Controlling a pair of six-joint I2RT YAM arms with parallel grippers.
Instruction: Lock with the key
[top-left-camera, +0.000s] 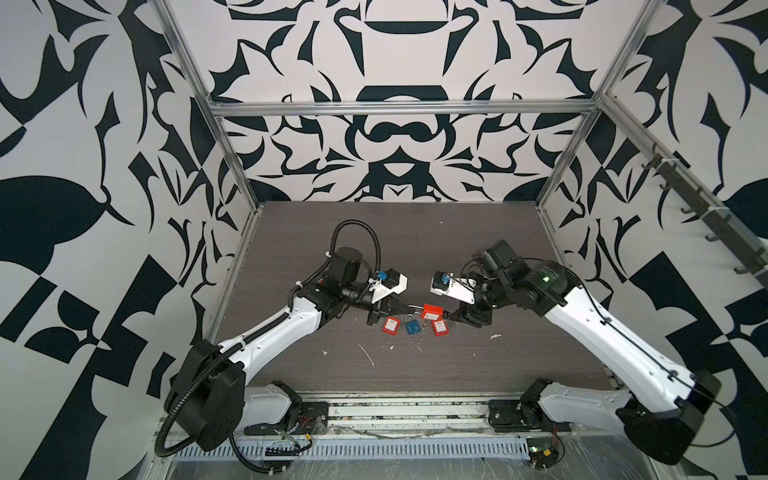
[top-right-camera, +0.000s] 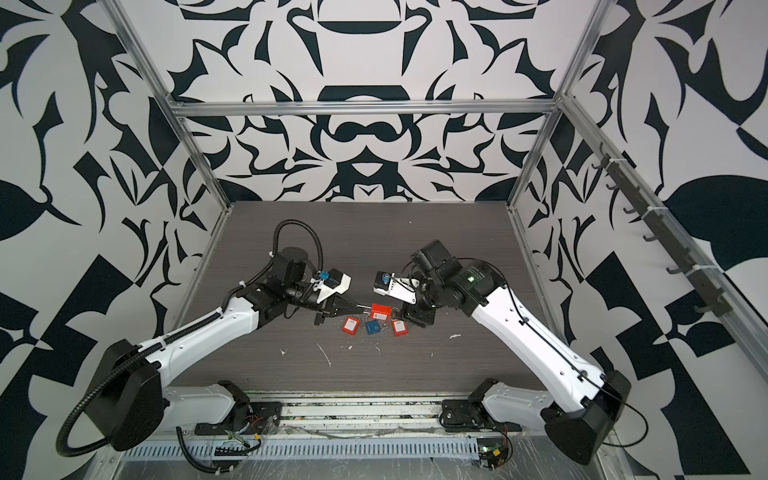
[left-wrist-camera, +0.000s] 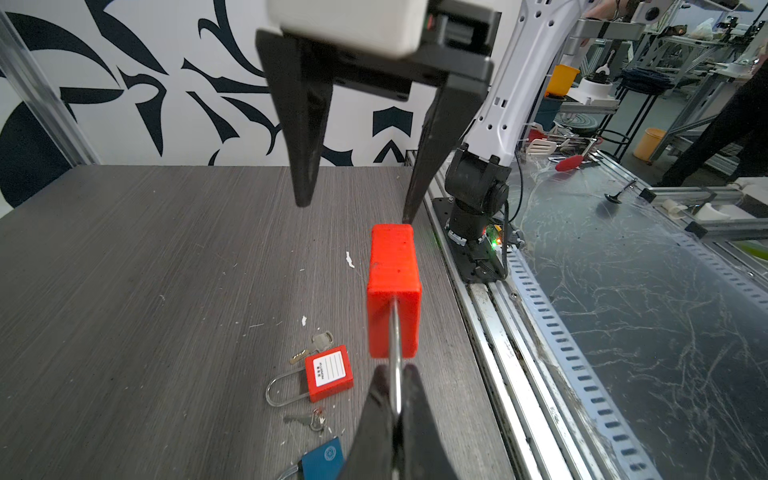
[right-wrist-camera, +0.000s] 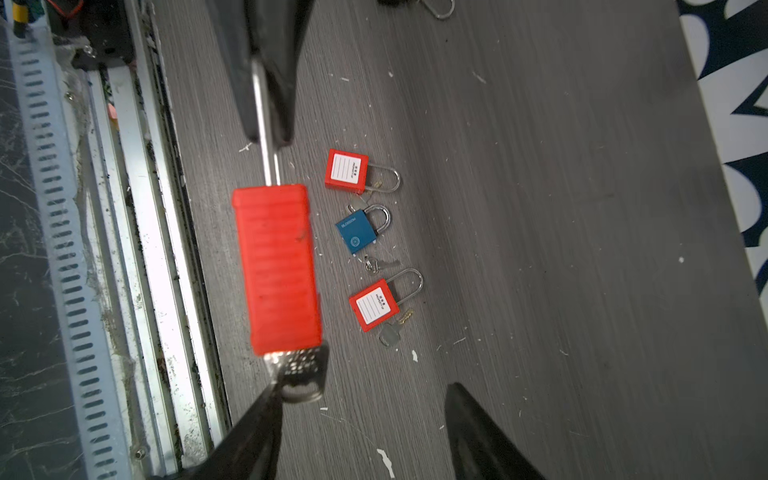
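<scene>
Grey wood-grain tabletop (top-left-camera: 415, 249) inside black-and-white patterned walls (top-left-camera: 395, 137).
Left end effector (left-wrist-camera: 395, 370) clamps the steel shackle (left-wrist-camera: 395, 332) of the ribbed red padlock (top-left-camera: 430, 311) above it; right end effector (right-wrist-camera: 365, 388) stands apart at its key (right-wrist-camera: 303, 374).

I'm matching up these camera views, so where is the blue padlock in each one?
Both top views: blue padlock a little below centre.
Left wrist: bottom edge, partly cut off.
Right wrist: near the centre.
Shared landmark: the large red padlock, held by its shackle, close beside it in every view.
</scene>
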